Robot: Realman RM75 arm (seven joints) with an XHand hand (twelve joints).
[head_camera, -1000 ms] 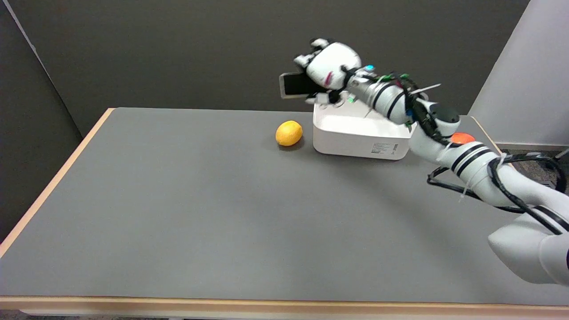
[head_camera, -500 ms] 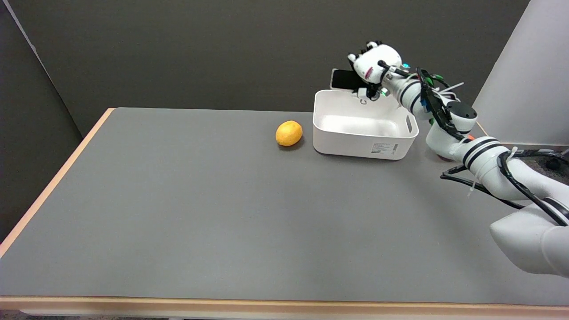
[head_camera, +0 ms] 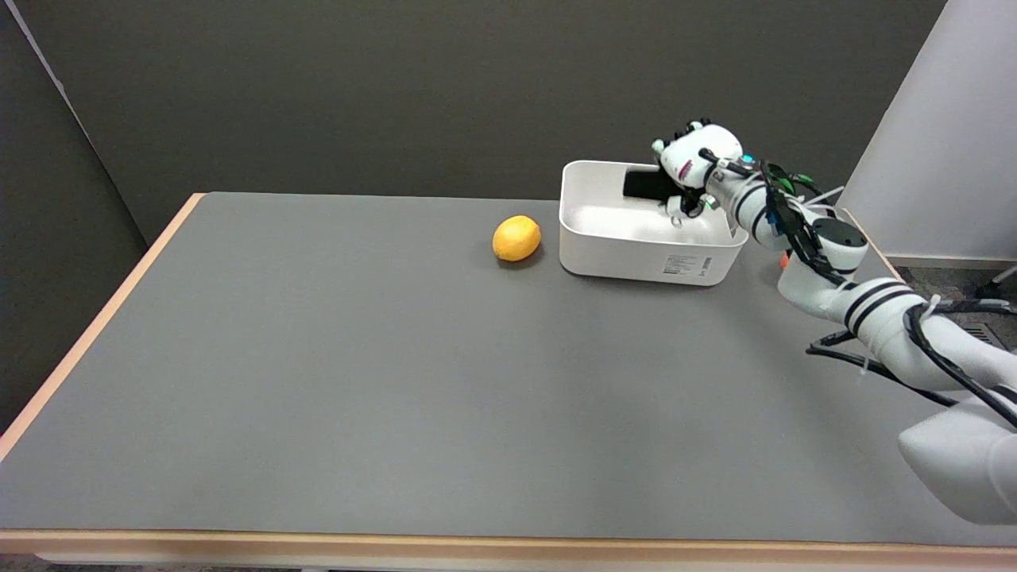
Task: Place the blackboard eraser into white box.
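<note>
Right hand [head_camera: 697,163] sits over the far right part of the white box [head_camera: 643,254], fingers [head_camera: 677,208] curled around the blackboard eraser [head_camera: 647,184] and holding it. Eraser sticks out of the fingers toward the picture's left, its right end hidden under the palm; only the part left of the fingers shows. It lies within the box's rim outline, close to the far wall, and whether it touches the box floor or wall cannot be told. Eraser looks like a flat dark slab, near black on the visible face, long side roughly level, slightly tilted. Below the fingers the box interior is bare white; the box is rectangular with rounded corners, a label on its near wall and a handle cutout on the right end. Left of the fingers, past the box's left wall and just beside it, a lemon [head_camera: 516,237] rests on the grey surface [head_camera: 357,381]. Right of the fingers, a small orange thing [head_camera: 784,259] peeks out behind the forearm, too hidden to identify.
</note>
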